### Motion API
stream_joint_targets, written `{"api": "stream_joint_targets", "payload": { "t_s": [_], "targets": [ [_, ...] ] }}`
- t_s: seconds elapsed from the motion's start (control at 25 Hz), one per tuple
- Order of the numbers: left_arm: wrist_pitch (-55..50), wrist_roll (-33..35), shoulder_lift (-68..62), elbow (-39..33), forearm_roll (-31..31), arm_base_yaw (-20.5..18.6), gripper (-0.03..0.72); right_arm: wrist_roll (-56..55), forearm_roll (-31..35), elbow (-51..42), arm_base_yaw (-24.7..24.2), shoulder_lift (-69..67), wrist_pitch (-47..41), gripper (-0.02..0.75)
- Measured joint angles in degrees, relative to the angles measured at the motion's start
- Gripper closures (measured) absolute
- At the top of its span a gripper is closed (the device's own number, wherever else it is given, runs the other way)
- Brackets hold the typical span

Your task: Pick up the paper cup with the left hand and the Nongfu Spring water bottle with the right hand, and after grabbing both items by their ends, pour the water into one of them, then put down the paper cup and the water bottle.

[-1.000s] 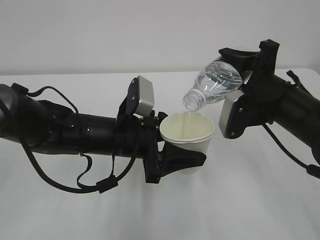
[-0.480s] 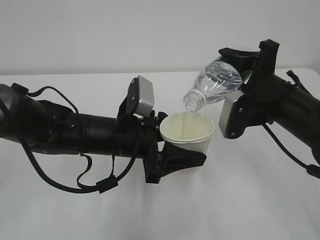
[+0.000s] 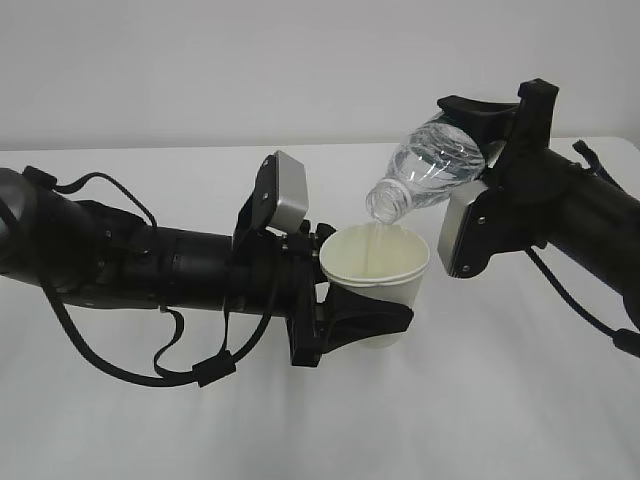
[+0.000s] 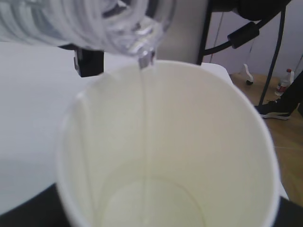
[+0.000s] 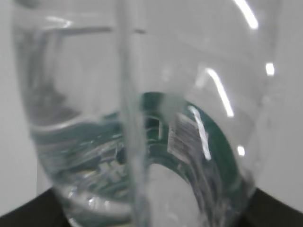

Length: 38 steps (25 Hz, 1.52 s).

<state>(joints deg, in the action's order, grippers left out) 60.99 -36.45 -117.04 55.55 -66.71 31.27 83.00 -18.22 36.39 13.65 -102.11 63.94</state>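
Observation:
The cream-white paper cup (image 3: 376, 290) is held upright above the table, my left gripper (image 3: 365, 312) shut on its lower half. Over its rim tilts the Nongfu Spring water bottle (image 3: 432, 172), mouth down-left, with my right gripper (image 3: 478, 150) shut on its base end. A thin stream of water (image 3: 372, 245) falls from the bottle mouth into the cup. In the left wrist view the cup (image 4: 199, 142) fills the frame, and the bottle neck (image 4: 137, 33) and the water (image 4: 145, 123) come in from above. The right wrist view looks along the bottle (image 5: 94, 118) with its green label (image 5: 220, 142).
The white table (image 3: 500, 410) stretches under both arms, with a plain white wall behind. Past the table's far edge the left wrist view shows black stand legs (image 4: 204, 33), cables, a small bottle on the floor (image 4: 284, 81) and a shoe (image 4: 275, 109).
Neither arm has moved. The thin stream keeps running from the bottle into the cup.

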Motion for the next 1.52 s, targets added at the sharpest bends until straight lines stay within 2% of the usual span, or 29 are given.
{"api": "stream_joint_targets", "payload": {
  "t_s": [1.52],
  "targets": [
    [0.03, 0.0, 0.0, 0.0, 0.37, 0.0, 0.216, 0.02, 0.0, 0.0, 0.0, 0.0, 0.0, 0.318]
  ]
}}
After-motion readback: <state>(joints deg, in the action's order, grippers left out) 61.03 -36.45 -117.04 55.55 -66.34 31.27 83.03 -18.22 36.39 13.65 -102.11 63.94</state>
